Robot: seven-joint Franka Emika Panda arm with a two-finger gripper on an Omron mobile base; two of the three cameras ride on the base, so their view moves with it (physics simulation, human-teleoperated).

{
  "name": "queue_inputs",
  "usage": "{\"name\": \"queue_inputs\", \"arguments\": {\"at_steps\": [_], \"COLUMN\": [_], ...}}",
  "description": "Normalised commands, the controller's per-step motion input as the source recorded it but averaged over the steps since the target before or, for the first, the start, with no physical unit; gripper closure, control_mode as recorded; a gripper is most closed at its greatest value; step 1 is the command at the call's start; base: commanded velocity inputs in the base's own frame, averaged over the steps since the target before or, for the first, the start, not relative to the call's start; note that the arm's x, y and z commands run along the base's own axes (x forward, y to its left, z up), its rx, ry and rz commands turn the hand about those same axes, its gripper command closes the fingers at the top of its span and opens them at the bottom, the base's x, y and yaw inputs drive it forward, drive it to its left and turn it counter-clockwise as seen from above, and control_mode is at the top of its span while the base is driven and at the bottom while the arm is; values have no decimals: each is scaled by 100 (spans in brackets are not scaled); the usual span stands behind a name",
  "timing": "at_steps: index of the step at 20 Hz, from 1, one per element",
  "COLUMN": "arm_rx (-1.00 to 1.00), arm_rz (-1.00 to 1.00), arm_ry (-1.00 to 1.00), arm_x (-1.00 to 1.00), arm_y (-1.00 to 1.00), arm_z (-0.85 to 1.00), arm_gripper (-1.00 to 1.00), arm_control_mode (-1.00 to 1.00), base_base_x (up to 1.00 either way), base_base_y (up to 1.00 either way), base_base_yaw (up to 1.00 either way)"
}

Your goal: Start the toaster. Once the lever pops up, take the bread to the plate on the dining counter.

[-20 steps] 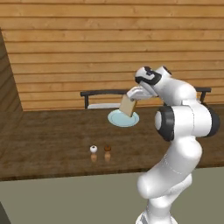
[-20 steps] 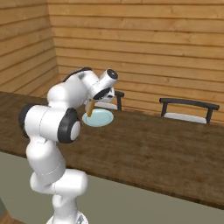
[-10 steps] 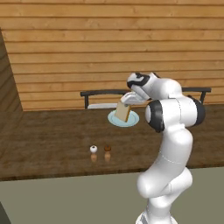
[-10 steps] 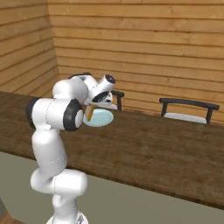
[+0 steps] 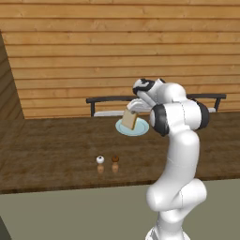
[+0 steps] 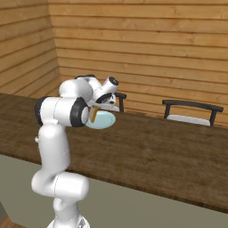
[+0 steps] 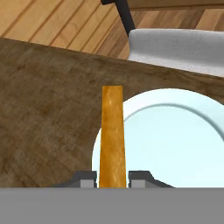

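My gripper (image 5: 133,108) is shut on the top edge of the bread (image 5: 129,120), a tan slice hanging upright just over the pale blue-green plate (image 5: 141,128). The plate lies on the dark wood dining counter (image 5: 56,145), near its far edge. In the hand view the bread (image 7: 112,131) is edge-on between my fingertips (image 7: 85,178), above the left rim of the plate (image 7: 175,144). From the right, the bread (image 6: 93,115) peeks out behind my arm beside the plate (image 6: 106,120). The toaster is out of view.
Two small shakers, one white (image 5: 100,160) and one brown (image 5: 115,159), stand near the counter's front edge. Dark-framed chairs (image 5: 107,100) (image 6: 191,111) sit behind the counter against the plank wall. A grey chair seat (image 7: 175,48) lies just past the plate.
The gripper has carried the bread down and slightly left, closer over the plate. The arm's elbow has swung in to stand more upright.
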Motion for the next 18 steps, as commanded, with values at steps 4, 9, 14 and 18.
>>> {"name": "queue_inputs", "arguments": {"at_steps": [4, 9, 14, 18], "arm_rx": [0, 0, 0, 0], "arm_rz": [0, 0, 0, 0], "arm_ry": [0, 0, 0, 0], "arm_x": [36, 25, 26, -24], "arm_y": [0, 0, 0, 0], "arm_z": [-26, -40, -40, -23], "arm_gripper": [100, 100, 100, 100], "arm_control_mode": [-100, -100, -100, -100], "base_base_x": [0, 0, 0, 0], "base_base_y": [0, 0, 0, 0], "base_base_yaw": [0, 0, 0, 0]}}
